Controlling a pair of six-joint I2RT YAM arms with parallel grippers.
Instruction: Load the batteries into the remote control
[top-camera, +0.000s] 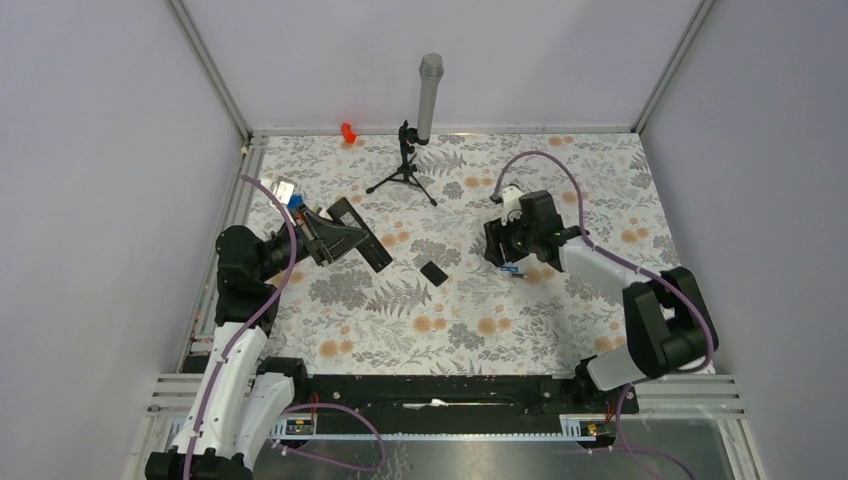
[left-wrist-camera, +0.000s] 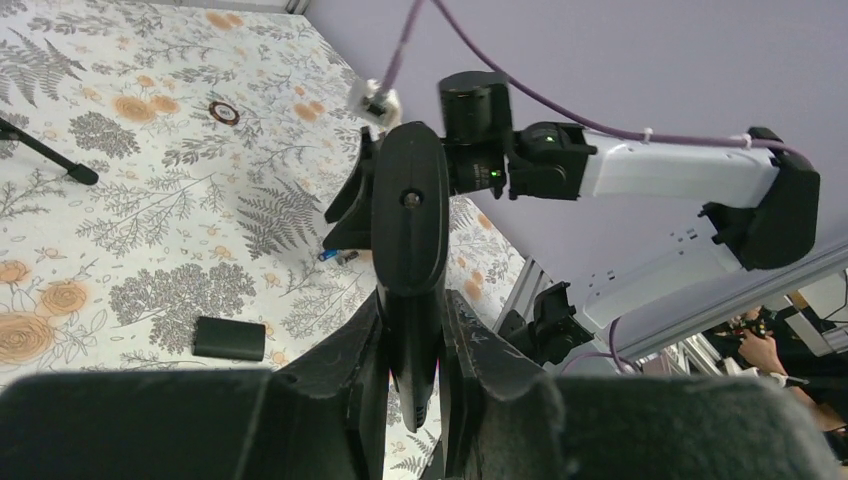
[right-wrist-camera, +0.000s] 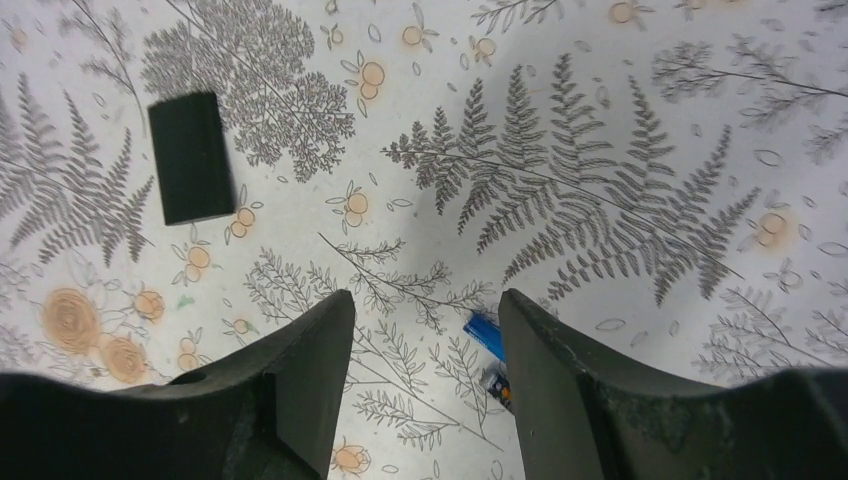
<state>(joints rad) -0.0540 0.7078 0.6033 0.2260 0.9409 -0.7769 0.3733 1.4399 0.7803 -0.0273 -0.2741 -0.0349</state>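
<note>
My left gripper (top-camera: 325, 238) is shut on the remote control (top-camera: 362, 234), a slim black bar held off the table at the left. In the left wrist view the remote (left-wrist-camera: 410, 215) stands edge-on between the fingers (left-wrist-camera: 345, 385). My right gripper (top-camera: 509, 258) is open and low over the table, right of centre. Two small batteries (right-wrist-camera: 484, 334) lie on the table just inside its right finger (right-wrist-camera: 545, 350), one partly hidden by it. They also show in the left wrist view (left-wrist-camera: 338, 256). The black back cover (top-camera: 433, 273) lies flat on the table between the arms, seen too in the right wrist view (right-wrist-camera: 191, 157).
A microphone on a black tripod stand (top-camera: 404, 168) stands at the back centre. A small red object (top-camera: 348, 131) sits by the back wall. A blue lump (top-camera: 295, 200) and a white piece (top-camera: 281, 188) are near the left arm.
</note>
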